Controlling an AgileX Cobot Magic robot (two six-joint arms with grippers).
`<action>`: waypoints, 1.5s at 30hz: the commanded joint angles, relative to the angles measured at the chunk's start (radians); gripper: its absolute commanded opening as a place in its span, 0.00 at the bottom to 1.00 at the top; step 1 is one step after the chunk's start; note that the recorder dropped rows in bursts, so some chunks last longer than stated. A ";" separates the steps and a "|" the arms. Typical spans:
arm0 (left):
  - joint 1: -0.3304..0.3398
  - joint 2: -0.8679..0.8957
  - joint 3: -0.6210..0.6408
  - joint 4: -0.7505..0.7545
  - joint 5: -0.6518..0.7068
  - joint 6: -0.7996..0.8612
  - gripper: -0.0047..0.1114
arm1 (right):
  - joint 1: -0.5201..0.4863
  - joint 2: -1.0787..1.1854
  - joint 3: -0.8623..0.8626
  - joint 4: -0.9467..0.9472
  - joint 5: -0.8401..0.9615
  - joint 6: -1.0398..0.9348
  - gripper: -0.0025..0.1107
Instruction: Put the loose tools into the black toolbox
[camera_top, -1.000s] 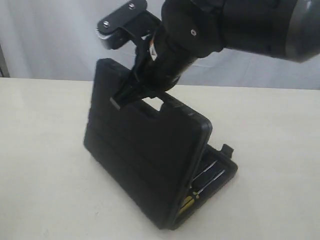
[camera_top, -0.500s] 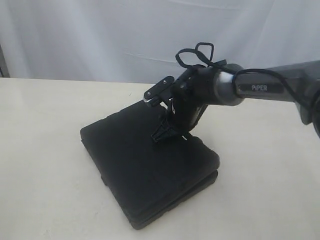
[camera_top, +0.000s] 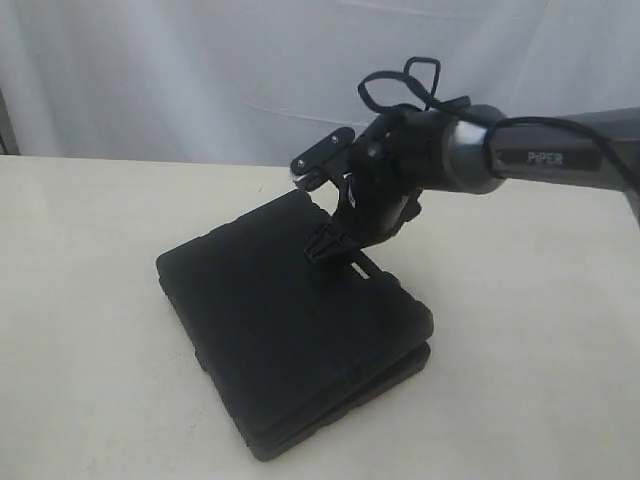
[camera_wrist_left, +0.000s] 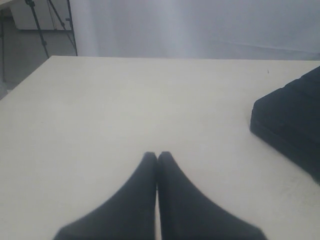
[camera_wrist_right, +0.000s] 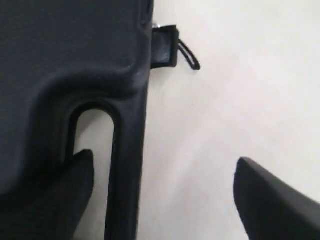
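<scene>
The black toolbox (camera_top: 280, 330) lies flat on the table with its two halves folded together; none of the loose tools show in any view. My right gripper (camera_top: 325, 245) hangs open just above the box's handle edge. In the right wrist view the right gripper (camera_wrist_right: 162, 160) straddles the rim of the toolbox (camera_wrist_right: 65, 45): one finger is over the slot-shaped handle hole (camera_wrist_right: 92, 135), the other over bare table. My left gripper (camera_wrist_left: 157, 156) is shut on nothing, low over the table, with a corner of the toolbox (camera_wrist_left: 292, 120) off to its side.
A small black latch (camera_wrist_right: 164, 46) sticks out from the box's edge. A white curtain (camera_top: 200, 70) hangs behind the cream table (camera_top: 80, 300). Tripod legs (camera_wrist_left: 50, 25) stand beyond the table's far corner in the left wrist view.
One second ago the right gripper held the lid raised, with screwdrivers showing inside. The lid has since come down flat, and the right gripper has let go and lifted slightly.
</scene>
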 joint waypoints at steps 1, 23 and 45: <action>-0.003 -0.001 0.001 0.000 -0.011 -0.004 0.04 | 0.004 -0.100 0.000 -0.112 0.076 0.061 0.68; -0.003 -0.001 0.001 0.000 -0.011 -0.004 0.04 | 0.448 -0.722 0.000 -0.235 0.419 0.155 0.03; -0.003 -0.001 0.001 0.000 -0.011 -0.004 0.04 | 1.194 -1.046 0.501 -1.037 0.366 0.766 0.02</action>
